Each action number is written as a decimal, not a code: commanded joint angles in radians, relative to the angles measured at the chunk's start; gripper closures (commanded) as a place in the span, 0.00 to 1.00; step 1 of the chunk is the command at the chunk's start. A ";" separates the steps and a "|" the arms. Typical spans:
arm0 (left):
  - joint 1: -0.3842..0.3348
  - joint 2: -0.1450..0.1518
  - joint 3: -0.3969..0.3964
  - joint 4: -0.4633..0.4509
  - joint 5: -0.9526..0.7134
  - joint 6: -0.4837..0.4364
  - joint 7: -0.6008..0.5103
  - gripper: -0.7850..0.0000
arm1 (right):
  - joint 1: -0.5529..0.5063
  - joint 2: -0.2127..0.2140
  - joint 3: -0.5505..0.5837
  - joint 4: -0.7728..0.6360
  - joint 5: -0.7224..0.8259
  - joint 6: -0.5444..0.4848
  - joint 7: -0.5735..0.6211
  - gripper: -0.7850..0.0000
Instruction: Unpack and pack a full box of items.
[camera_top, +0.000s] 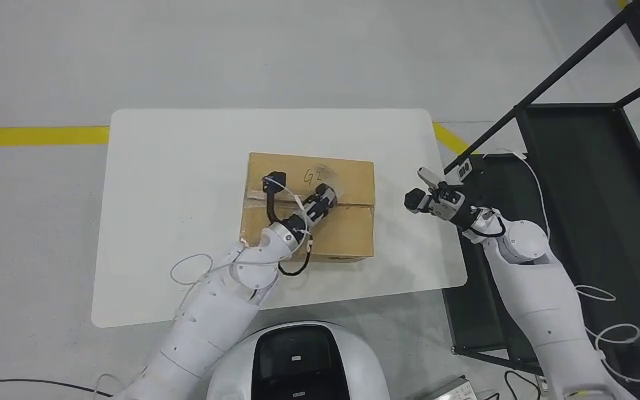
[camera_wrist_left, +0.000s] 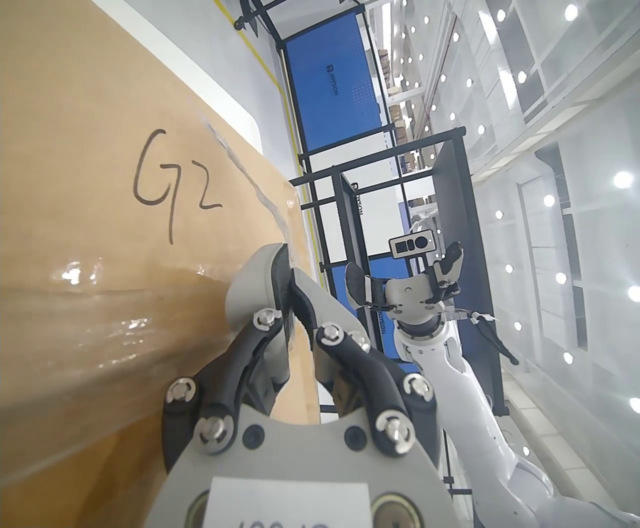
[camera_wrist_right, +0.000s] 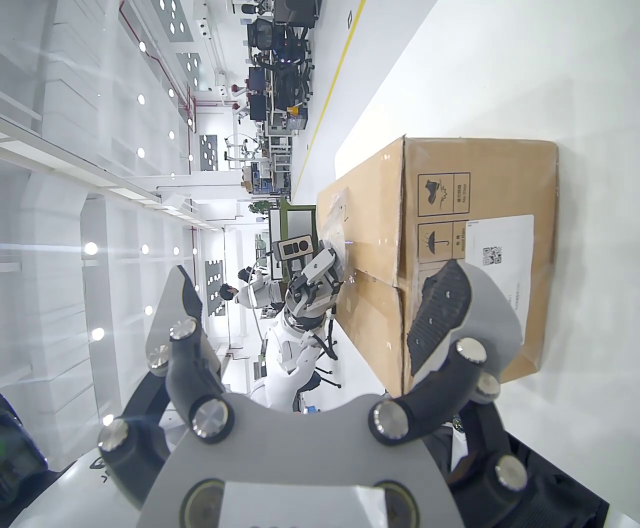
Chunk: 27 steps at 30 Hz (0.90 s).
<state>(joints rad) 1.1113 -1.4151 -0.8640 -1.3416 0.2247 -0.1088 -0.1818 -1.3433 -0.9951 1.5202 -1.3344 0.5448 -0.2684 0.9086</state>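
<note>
From above, the cardboard box (camera_top: 345, 238) sits closed in the middle of the white counter (camera_top: 160, 200). Its slightly longer axis runs left to right, and a taped seam (camera_top: 352, 205) runs the same way across its top. The left claw (camera_top: 325, 203) is over the top of the box, on that seam and a little right of the middle. The right claw (camera_top: 418, 190) hangs off the box's right end, apart from it and near the counter's right edge, with its fingers spread wide. The left wrist view gives the box top up close: plain brown board, a handwritten mark (camera_wrist_left: 170, 185) on the far half, and glossy, wrinkled clear tape (camera_wrist_left: 100, 310) along the seam. Here the left claw's fingers (camera_wrist_left: 272, 280) are closed pad to pad, right at the tape line. Whether they pinch any tape between them cannot be told. The right wrist view faces the box's right end, which the other views hide. That end carries printed handling symbols, a white shipping label (camera_wrist_right: 500, 235) and a dented near lower corner.
</note>
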 joint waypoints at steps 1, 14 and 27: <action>-0.006 -0.003 0.002 0.003 -0.002 0.005 -0.002 0.00 | -0.001 0.000 0.004 0.005 0.003 -0.004 -0.002 0.00; -0.056 -0.039 0.053 0.020 -0.052 -0.003 -0.018 0.00 | -0.048 0.002 0.047 0.000 0.024 -0.031 -0.014 0.00; -0.148 -0.102 0.123 0.156 -0.148 -0.019 0.004 0.00 | -0.070 0.000 0.064 0.019 0.042 -0.038 -0.012 0.00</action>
<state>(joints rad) 0.9683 -1.5130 -0.7457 -1.1947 0.0831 -0.1254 -0.1787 -1.4119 -0.9955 1.5823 -1.3161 0.5853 -0.3058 0.8956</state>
